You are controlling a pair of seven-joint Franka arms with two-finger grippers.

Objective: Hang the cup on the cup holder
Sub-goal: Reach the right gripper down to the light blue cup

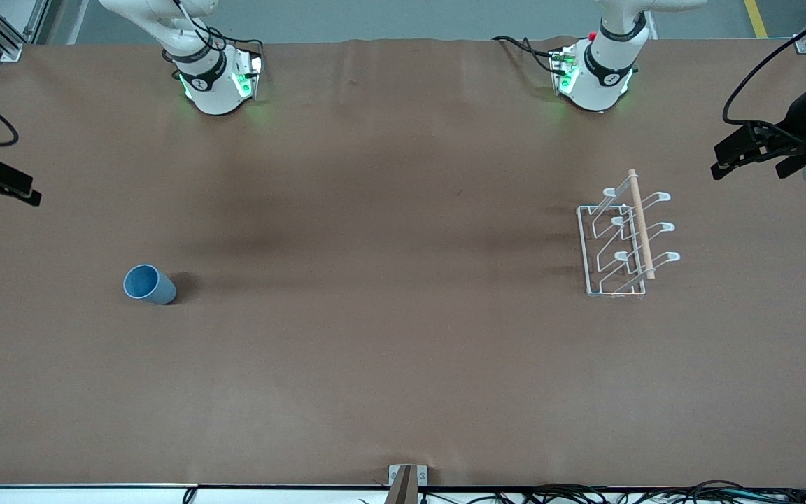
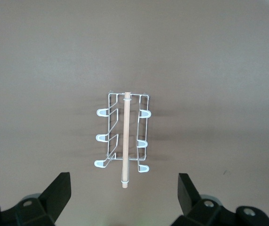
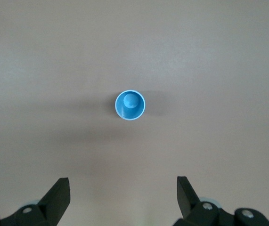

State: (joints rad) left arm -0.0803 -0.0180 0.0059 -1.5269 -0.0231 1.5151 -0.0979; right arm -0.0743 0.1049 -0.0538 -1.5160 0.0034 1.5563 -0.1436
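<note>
Here the cup point(image 1: 149, 285) stands upright on the brown table point(image 1: 375, 350) toward the right arm's end, mouth up with its long axis vertical, while the cup holder point(image 1: 623, 241) sits toward the left arm's end, its wooden rod point(image 1: 641, 224) running lengthwise from the robots' side toward the front camera and its 6 prongs angling outward, 3 to each side. The right gripper point(image 3: 123, 202) hangs high over the table near the cup with fingers spread wide and empty; the left gripper point(image 2: 125, 202) hangs high near the cup holder, likewise wide and empty, the right arm moving, the left arm waiting
</note>
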